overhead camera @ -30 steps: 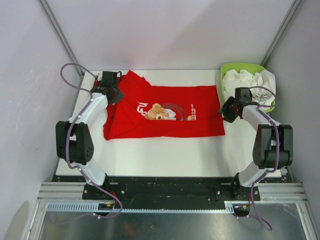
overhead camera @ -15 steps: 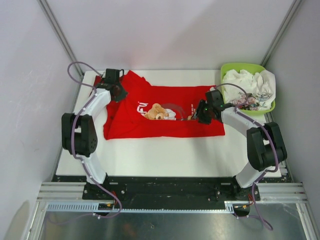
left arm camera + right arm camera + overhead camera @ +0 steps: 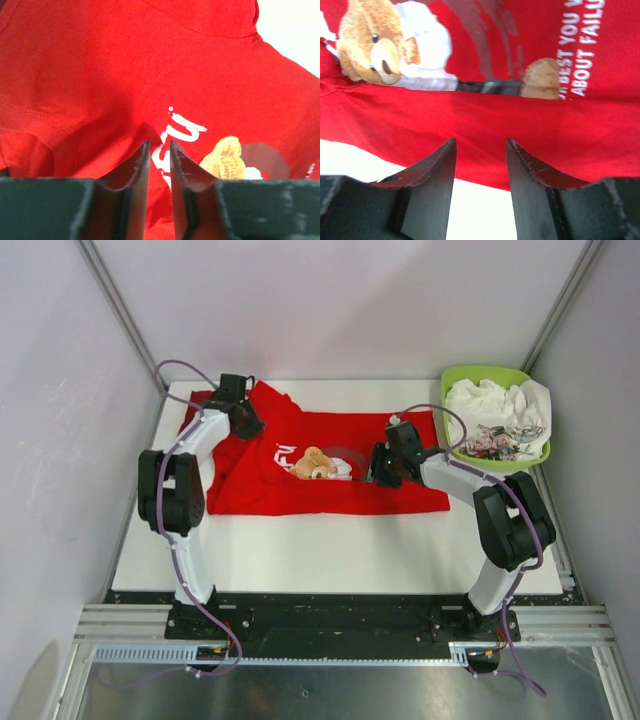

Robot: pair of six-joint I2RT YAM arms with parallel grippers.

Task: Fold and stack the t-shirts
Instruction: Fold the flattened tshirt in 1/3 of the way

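left gripper (image 3: 159, 145) was barely cracked, empty, red tee (image 3: 330, 495) right under it | right gripper (image 3: 480, 142) sat partly open, empty, tee's edge under its tips, bear (image 3: 375, 45) just ahead | imo best move looked like grabbing both ends level, folding over without bunching

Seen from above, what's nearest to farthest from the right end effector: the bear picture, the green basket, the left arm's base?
From the right end effector:
1. Bear print, just left of it on the red t-shirt.
2. Lime-green basket, far right corner.
3. Left arm's base, near left edge.
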